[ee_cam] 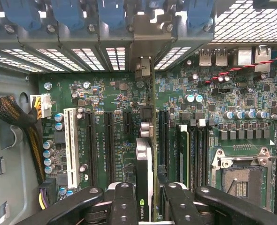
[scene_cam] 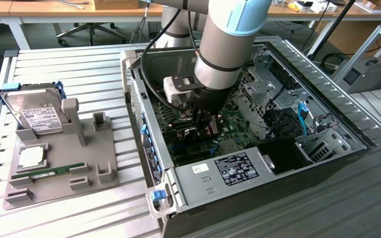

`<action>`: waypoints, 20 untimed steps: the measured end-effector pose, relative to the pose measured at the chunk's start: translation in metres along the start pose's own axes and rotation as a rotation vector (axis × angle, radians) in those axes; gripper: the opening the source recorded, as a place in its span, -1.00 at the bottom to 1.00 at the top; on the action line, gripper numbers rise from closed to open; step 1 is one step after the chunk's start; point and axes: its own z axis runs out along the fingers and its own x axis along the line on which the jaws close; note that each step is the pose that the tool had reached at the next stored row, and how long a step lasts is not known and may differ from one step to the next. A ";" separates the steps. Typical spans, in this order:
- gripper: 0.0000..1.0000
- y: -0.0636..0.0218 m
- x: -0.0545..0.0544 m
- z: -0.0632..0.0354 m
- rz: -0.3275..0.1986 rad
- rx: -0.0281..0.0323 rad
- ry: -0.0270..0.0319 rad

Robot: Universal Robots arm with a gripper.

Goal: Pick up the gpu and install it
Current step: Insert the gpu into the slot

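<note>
Open computer case [scene_cam: 323,163] lying on a slatted metal table [scene_cam: 65,64], motherboard [ee_cam: 115,117] exposed inside. Grey fixture [scene_cam: 61,168] well apart at the exterior view's left, carrying a hard drive [scene_cam: 35,116], a processor [scene_cam: 31,156] and a RAM stick [scene_cam: 48,172]. Arm [scene_cam: 227,44] reaching down into the case. Gripper [ee_cam: 145,194] low over the board, closed down to the width of a thin card and clamped on the gpu [ee_cam: 144,173]. Card held edge-on between the fingers [ee_cam: 124,201], running away from the wrist camera toward the rear slot openings, lined up over the expansion slots between the black sockets and the memory banks. Whether seated or just above the slot: could not be told.

Judged stiff and fairly light, yet fragile: bare circuit board, small soldered parts, edge contacts best left untouched. Best taken by the flat faces across cooler and board, near mid-length, as here, to keep it from tilting. Smooth cooler plastic likely somewhat slippery under a light squeeze.
</note>
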 end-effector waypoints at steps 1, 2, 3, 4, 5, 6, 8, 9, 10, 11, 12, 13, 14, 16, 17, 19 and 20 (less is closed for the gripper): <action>-0.47 0.0000 0.000 0.0001 0.000 -0.0001 0.0002; -0.47 0.0000 0.000 0.0003 0.000 -0.0001 0.0002; -0.47 0.0000 0.000 0.0004 0.000 -0.0001 0.0002; -0.47 0.0000 0.000 0.0005 0.000 -0.0002 0.0002; -0.47 0.0000 0.000 0.0006 0.000 -0.0001 0.0002; -0.47 0.0000 0.000 0.0006 0.000 0.0000 0.0001; -0.47 0.0000 0.000 0.0006 0.000 0.0000 0.0001; -0.47 0.0000 0.000 0.0010 0.000 -0.0001 0.0001; -0.47 0.0000 0.000 0.0010 0.000 -0.0001 0.0002; -0.47 0.0000 0.000 0.0011 0.000 -0.0001 0.0001; -0.47 0.0000 0.000 0.0014 0.000 0.0000 0.0001; -0.47 0.0000 0.000 0.0016 0.000 -0.0001 0.0002; -0.47 0.0000 0.000 0.0016 0.000 -0.0002 0.0003; -0.47 0.0000 0.000 0.0017 0.000 -0.0001 0.0002; -0.47 0.0000 0.000 0.0018 0.000 -0.0001 0.0001; -0.47 0.0000 0.000 0.0020 0.001 0.0000 0.0001; -0.47 0.0000 0.000 0.0020 0.001 0.0000 0.0000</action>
